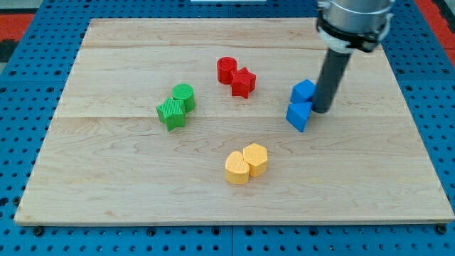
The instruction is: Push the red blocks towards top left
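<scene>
A red round block (226,69) and a red star-shaped block (243,82) touch each other a little above the board's middle. My tip (322,109) is on the view's right, well to the right of the red blocks. It stands right next to two blue blocks, the upper blue block (303,91) and the lower blue block (298,115), on their right side.
A green round block (183,95) and a green star-shaped block (171,113) touch left of centre. Two yellow blocks (246,163) touch below centre. The wooden board (106,178) lies on a blue pegboard surface.
</scene>
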Action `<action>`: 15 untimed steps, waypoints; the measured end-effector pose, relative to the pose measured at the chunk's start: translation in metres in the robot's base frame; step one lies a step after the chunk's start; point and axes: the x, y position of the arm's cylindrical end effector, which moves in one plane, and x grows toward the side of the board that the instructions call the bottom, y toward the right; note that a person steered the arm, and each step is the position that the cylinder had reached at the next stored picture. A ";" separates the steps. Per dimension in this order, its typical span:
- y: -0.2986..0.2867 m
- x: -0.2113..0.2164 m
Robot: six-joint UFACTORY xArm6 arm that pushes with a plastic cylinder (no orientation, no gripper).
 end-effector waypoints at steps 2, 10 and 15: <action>-0.026 -0.060; -0.236 -0.083; -0.436 -0.151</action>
